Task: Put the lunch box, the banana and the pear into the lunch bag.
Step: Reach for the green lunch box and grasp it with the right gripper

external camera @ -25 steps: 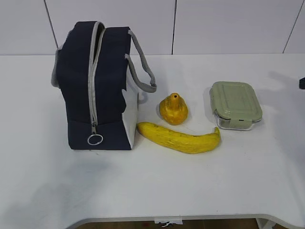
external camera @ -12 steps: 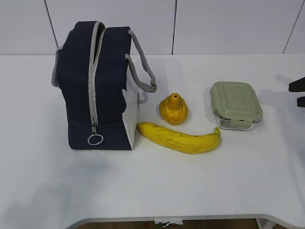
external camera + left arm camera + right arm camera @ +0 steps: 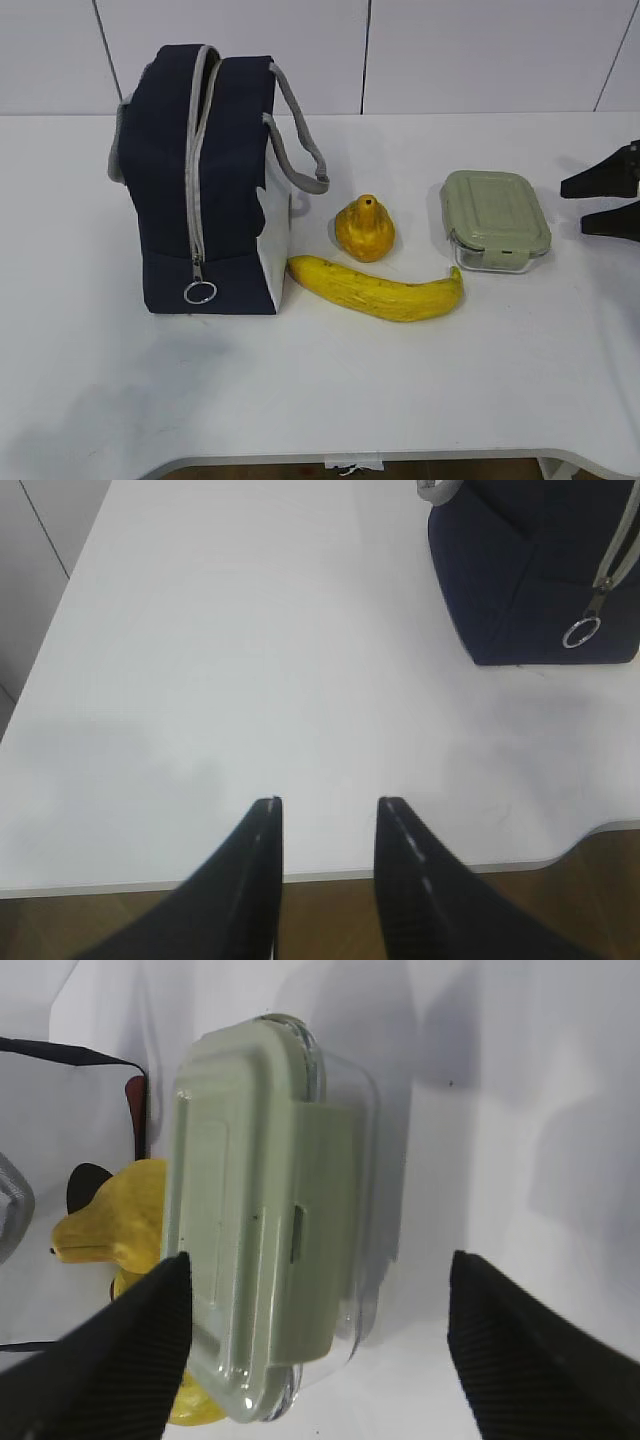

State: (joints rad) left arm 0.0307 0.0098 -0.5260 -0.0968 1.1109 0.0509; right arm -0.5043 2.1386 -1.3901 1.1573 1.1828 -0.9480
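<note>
Lunch box (image 3: 495, 219): clear rounded-rectangle container, smooth sage lid, long axis front-to-back, on white bench (image 3: 330, 390) right of pear (image 3: 364, 229). Right claw (image 3: 600, 204) spread wide, empty, beside it. Left claw (image 3: 326, 818) parted, empty.

— What stands on the white table (image 3: 320, 400)?
— The lunch bag (image 3: 200, 190) sits upright at the left, navy with a white lower panel, its grey zipper (image 3: 197, 160) running down to a ring pull (image 3: 200, 292) near the base. Grey handles (image 3: 298, 140) hang off its right side.
— And the food?
— The pear (image 3: 364, 229) stands just right of the bag, neck up. The banana (image 3: 378, 288) lies in front of it, one end almost touching the bag's lower corner. The lunch box (image 3: 494, 218), green lid on, rests near the banana's other tip.
— Any arm?
— The right gripper (image 3: 568, 207) enters at the right edge, its two dark fingers (image 3: 600, 178) spread apart, pointing at the lunch box, not touching it.
</note>
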